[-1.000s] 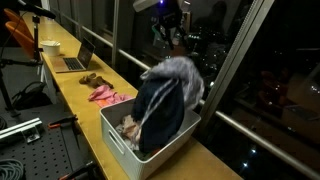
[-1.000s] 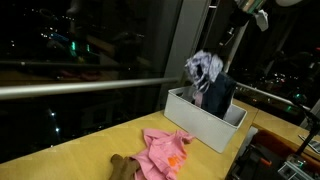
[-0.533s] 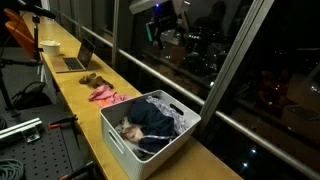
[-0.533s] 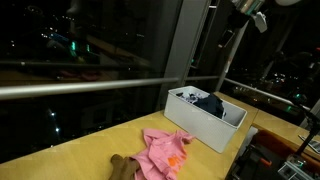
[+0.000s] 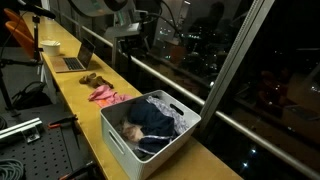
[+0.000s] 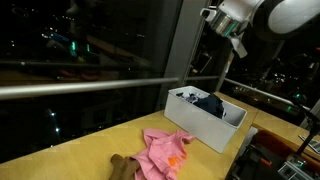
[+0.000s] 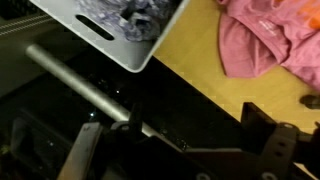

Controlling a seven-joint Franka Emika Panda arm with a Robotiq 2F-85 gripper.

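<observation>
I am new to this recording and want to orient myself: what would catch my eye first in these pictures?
A white bin stands on the long wooden counter by the dark window, with a dark blue garment piled inside. A pink cloth lies on the counter beside it. The robot's fingers hang open and empty above, apart from both.

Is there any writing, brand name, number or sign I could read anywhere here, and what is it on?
No text can be read in any view.
White bin: plain walls, no label visible.
Pink cloth: no lettering legible.
Laptop and cup: too small and blurred to tell.
</observation>
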